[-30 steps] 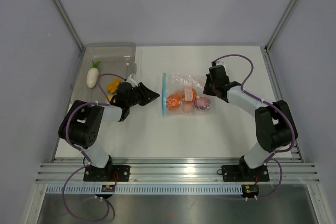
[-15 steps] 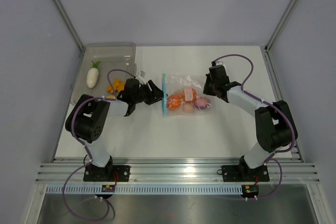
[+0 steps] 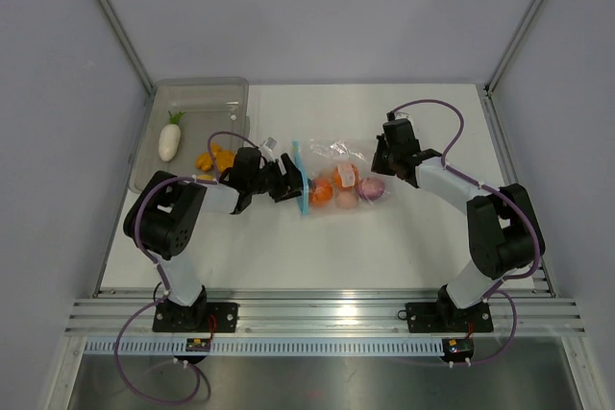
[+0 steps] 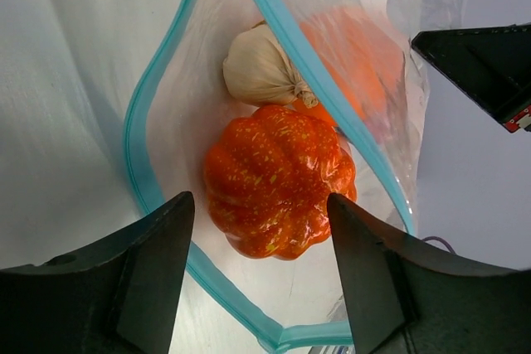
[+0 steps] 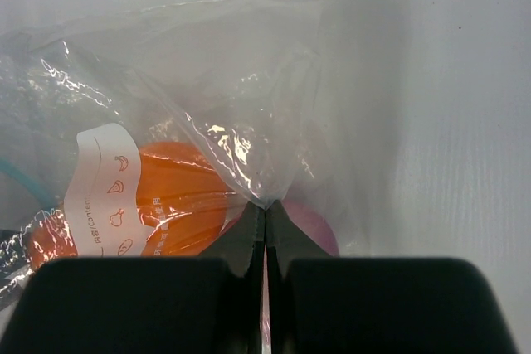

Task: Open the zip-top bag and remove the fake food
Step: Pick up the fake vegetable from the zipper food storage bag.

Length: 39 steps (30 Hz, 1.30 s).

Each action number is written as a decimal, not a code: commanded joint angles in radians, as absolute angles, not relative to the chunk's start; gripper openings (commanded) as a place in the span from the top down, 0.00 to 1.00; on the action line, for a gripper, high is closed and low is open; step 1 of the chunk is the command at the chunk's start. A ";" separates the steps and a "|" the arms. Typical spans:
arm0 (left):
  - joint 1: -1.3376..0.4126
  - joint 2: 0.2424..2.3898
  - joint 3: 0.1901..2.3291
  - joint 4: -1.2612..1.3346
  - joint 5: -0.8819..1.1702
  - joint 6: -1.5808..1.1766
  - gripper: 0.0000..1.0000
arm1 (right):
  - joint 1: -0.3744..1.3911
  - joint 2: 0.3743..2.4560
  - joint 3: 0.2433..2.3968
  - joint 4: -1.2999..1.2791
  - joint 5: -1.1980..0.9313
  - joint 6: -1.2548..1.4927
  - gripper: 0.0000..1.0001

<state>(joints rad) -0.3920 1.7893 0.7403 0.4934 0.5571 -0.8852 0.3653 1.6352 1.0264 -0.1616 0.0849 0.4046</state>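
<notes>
The left jaws stand wide apart at the open mouth of the zip-top bag [image 3: 336, 153], one finger [image 4: 124, 279] on each side of the orange pumpkin [image 4: 278, 184] and not closed on it. The right jaws are pinched flat on a fold of the bag's clear film at its far end. The bag lies on the desk [image 3: 384, 247] between the arms, its blue zip strip [image 4: 135, 163] facing the left arm. The fake food [image 3: 344, 184] left inside is the pumpkin, a garlic bulb [image 4: 259, 72], another orange piece and a purple onion [image 3: 371, 188]. A white radish [image 3: 170, 139] and small orange pieces [image 3: 213, 156] lie in the grey tray [image 3: 202, 84]. The main risk is that the zip strip curves close under the left fingertips, so closing there could trap film with the pumpkin and drag the whole bag. The pumpkin looks round and glossy, so a shallow grip may push it deeper. The right hold is on thin film only, and a hard pull could slip or tear it, letting the mouth collapse.
</notes>
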 commanded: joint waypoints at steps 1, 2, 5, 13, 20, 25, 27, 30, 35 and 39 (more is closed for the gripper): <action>-0.396 1.764 0.755 0.485 0.600 -0.861 0.27 | 0.357 1.615 1.035 -0.132 0.067 0.416 1.00; -0.396 1.761 0.752 0.491 0.607 -0.864 0.25 | 0.359 1.617 1.037 -0.133 0.061 0.416 1.00; -0.402 1.747 0.742 0.528 0.620 -0.867 0.04 | 0.357 1.623 1.042 -0.135 0.057 0.416 1.00; -0.426 1.715 0.749 0.466 0.583 -0.834 0.01 | 0.357 1.623 1.042 -0.133 0.049 0.414 1.00; -0.462 1.779 0.807 0.396 0.575 -0.818 0.01 | 0.359 1.618 1.040 -0.132 0.043 0.417 1.00; -0.471 1.779 0.802 0.390 0.545 -0.815 0.01 | 0.357 1.618 1.037 -0.129 0.021 0.426 1.00; -0.479 1.776 0.804 0.385 0.535 -0.815 0.01 | 0.357 1.618 1.034 -0.124 0.018 0.429 1.00; -0.486 1.778 0.810 0.390 0.531 -0.811 0.01 | 0.357 1.623 1.035 -0.123 0.015 0.430 1.00; -0.506 1.802 0.833 0.397 0.540 -0.810 0.01 | 0.359 1.631 1.039 -0.124 0.009 0.428 1.00; -0.525 1.825 0.864 0.367 0.534 -0.798 0.01 | 0.357 1.632 1.039 -0.121 0.003 0.431 1.00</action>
<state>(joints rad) -0.5079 1.8053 0.8127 0.3664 0.5468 -0.8219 0.3634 1.6352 1.0264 -0.1543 0.0319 0.4194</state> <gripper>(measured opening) 0.988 0.009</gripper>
